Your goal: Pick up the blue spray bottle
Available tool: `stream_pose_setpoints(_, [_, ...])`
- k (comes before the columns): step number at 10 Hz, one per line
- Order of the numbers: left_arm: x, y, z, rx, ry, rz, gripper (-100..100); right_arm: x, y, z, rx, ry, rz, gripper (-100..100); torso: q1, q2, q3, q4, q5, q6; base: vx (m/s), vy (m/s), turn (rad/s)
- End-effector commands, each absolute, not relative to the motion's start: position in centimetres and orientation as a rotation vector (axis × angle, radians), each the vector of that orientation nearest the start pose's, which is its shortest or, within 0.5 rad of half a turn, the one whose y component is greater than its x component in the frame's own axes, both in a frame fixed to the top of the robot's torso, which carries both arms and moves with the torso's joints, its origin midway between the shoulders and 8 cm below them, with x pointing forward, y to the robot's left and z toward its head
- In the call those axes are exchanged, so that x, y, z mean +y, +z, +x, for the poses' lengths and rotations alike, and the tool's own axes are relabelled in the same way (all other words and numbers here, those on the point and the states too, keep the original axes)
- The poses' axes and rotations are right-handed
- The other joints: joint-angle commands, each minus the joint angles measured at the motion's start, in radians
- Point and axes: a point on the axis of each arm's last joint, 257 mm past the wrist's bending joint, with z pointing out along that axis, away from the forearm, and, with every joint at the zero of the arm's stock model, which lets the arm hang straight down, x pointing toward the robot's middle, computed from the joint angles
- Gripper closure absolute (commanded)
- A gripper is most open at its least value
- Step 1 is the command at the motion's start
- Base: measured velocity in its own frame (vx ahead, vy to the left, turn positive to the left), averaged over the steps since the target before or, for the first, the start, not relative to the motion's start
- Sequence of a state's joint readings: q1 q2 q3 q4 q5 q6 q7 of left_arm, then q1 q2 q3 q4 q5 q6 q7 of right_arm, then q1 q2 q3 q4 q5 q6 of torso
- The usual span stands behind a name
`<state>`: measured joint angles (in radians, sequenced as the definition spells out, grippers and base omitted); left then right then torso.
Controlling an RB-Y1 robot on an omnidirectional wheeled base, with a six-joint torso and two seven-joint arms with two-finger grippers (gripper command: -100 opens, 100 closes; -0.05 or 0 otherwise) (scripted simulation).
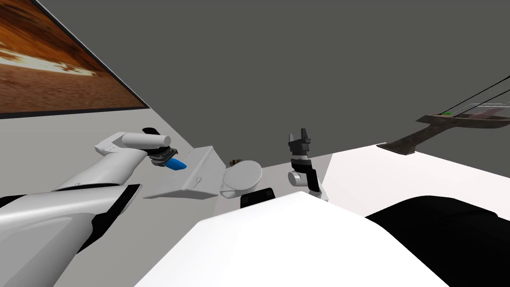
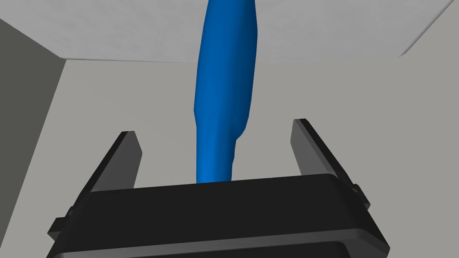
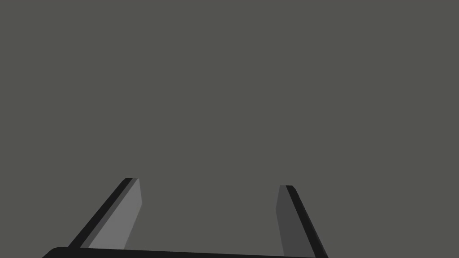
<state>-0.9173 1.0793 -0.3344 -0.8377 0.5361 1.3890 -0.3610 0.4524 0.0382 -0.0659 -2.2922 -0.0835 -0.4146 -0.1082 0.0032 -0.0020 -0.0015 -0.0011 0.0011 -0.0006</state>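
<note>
The blue spray bottle (image 2: 224, 80) is a slim, plain blue shape running lengthways between the fingers of my left gripper (image 2: 214, 128). Both fingers stand apart from it, with a gap on each side, so the gripper is open around its narrow end. In the head view the bottle (image 1: 176, 165) juts from the left gripper (image 1: 167, 159) just left of a white toilet tank (image 1: 199, 172). I cannot tell whether the bottle rests on anything. My right gripper (image 1: 300, 137) is raised mid-frame, and its fingers (image 3: 130, 210) stand open with nothing between them.
A white toilet bowl with a closed lid (image 1: 242, 175) sits right of the tank. A broad white surface (image 1: 423, 174) spreads at the right, with a dark bracket-like shelf (image 1: 433, 124) above it. A framed brown picture (image 1: 45, 65) hangs at the upper left.
</note>
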Motion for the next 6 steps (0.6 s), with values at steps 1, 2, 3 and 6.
stream_pose_setpoints(1, [63.5,-11.6,50.2,1.906,0.331,-1.624,-100,-31.1,3.0,35.2,0.507,1.402,0.791,0,0.000,0.000,0.000,0.000,0.000,0.000,0.037,0.019,0.036])
stream_pose_setpoints(2, [63.1,-12.6,49.4,1.917,0.342,-1.645,-100,-31.1,3.0,35.2,0.507,1.402,0.791,0,0.000,0.000,0.000,0.000,0.000,0.001,0.036,0.018,0.060])
stream_pose_setpoints(3, [62.5,-12.1,50.1,1.922,0.329,-1.615,-100,-31.1,3.0,35.2,0.507,1.402,0.791,0,0.000,0.000,0.000,0.000,0.000,0.000,0.026,0.014,0.043])
stream_pose_setpoints(6, [62.8,-12.2,50.0,1.918,0.333,-1.625,100,-31.1,3.0,35.2,0.507,1.402,0.791,0,-0.002,0.002,0.001,0.000,0.000,0.000,0.003,0.002,0.001])
